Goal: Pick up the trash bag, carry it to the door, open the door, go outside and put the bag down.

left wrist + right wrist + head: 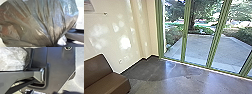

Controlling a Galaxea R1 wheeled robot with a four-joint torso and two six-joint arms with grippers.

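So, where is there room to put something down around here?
Likely on the floor, in the stretch bordered by the brown seat, the pale wall and the green-framed glass panels. Beyond the glass, paving spreads between shrubs. It's crowded close to the robot, where the trash bag bulges beside its grey bar.

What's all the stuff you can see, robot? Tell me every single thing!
Trash bag: one, grey-brown, left wrist view
White thing: one, white, beside the bag's gathered end; unclear what
Seat: one, brown, by the wall
Wall: cream, behind the seat
Window frames: several, green, around glass
Floor: one, grey, darker near the wall
Paving: grey, outside
Tree trunk: one, dark, outside
Bushes: several, green, outside
Robot's plate: one, dark, right wrist view
Robot's jointed bar: one, grey, beside the plate
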